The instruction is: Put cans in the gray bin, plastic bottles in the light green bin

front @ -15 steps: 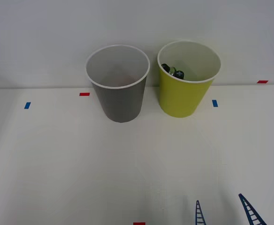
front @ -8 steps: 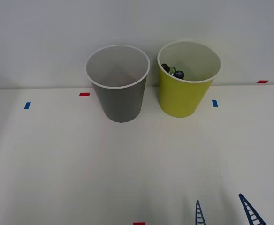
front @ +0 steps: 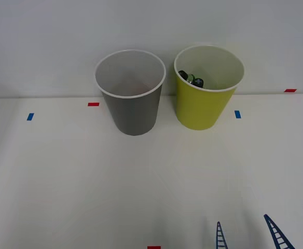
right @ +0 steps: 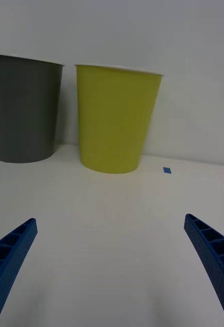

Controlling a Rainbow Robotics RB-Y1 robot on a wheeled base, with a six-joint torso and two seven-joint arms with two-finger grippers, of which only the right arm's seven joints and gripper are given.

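The gray bin (front: 131, 109) stands at the back of the white table, left of the light green bin (front: 199, 106). Inside the light green bin lie plastic bottles (front: 192, 79) with black caps and a bit of green label. The gray bin's pale inside shows nothing I can make out. No cans are in view. My right gripper (front: 246, 233) is low at the front right, open, with nothing between its blue ribbed fingers (front: 278, 236). In the wrist view the gray bin (right: 24, 115) and the light green bin (right: 116, 120) stand ahead of the open gripper (right: 112, 271).
Small red tape marks (front: 93, 104) and blue tape marks (front: 237, 114) dot the table. A pale wall rises right behind the bins. Another red mark (front: 154, 247) sits at the front edge.
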